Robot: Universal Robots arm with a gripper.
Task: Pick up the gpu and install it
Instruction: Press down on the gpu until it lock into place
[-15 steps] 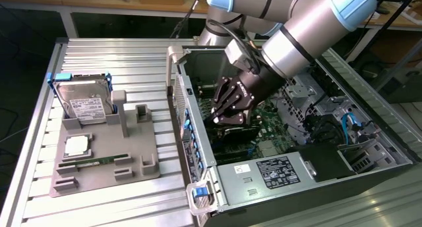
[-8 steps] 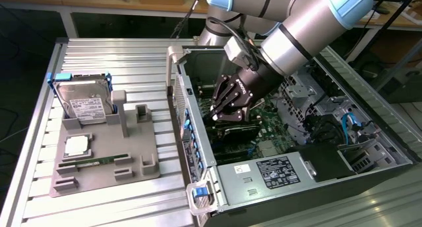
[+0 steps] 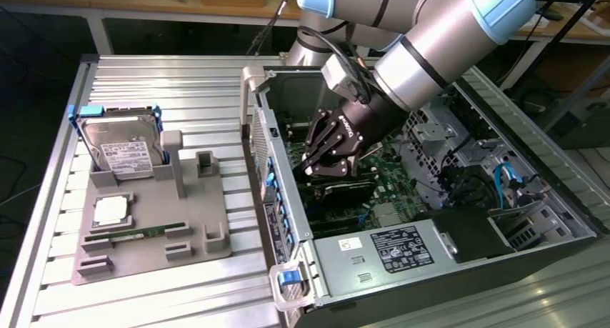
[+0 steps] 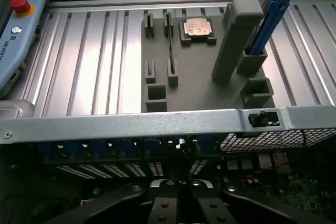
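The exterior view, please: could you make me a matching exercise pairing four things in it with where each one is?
Things:
1. hard drive
2. memory stick
3. gpu
4. gripper

Places:
A. standing on its long edge in slots of the grey holder
B. inside the open computer case, above the gpu
C. standing on edge at the holder's far end
D. down on the motherboard, under the gripper

Pairs: 1-C, 2-A, 3-D, 4-B

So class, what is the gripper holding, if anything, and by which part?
The gripper is shut inside the computer case, just above the gpu; whether it grips the card cannot be told.
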